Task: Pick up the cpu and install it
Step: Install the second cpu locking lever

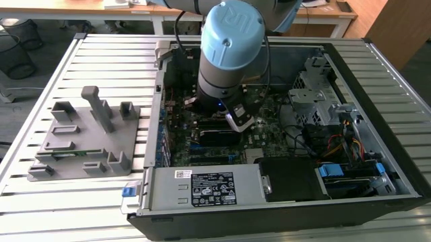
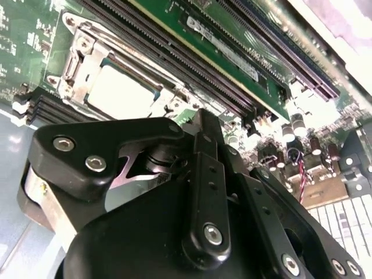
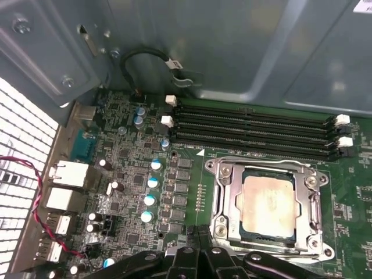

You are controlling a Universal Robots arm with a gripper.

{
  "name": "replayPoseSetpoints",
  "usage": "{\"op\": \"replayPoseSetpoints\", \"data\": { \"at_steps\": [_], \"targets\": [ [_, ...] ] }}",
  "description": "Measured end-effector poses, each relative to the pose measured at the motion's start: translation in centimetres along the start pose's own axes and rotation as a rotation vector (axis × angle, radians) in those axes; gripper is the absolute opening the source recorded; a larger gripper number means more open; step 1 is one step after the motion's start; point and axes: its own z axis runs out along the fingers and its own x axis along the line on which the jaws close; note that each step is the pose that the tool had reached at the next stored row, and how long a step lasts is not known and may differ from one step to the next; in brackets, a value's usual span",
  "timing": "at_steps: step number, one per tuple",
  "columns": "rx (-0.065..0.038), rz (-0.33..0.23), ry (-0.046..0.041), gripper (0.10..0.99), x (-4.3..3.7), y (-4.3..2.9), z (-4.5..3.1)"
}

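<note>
Here the end effector (image 3: 197,235), fingers together and empty, hovers beside the cpu (image 3: 269,199) seated in its socket (image 3: 224,197); any contact should be gentle and square.

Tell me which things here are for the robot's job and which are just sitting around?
For the job:
- the cpu, lying in its metal socket frame on the green board
- the pincer, hanging just above that board

Just sitting around:
- black memory slots
- grey plastic tray beside the computer case
- red and black wires
</note>
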Motion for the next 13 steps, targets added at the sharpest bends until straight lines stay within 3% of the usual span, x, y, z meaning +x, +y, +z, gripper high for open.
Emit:
{"op": "replayPoseSetpoints", "data": {
  "at_steps": [13],
  "targets": [
    [0.000,0.000,0.0000,0.106,0.03,0.67,-1.74]
  ]
}}
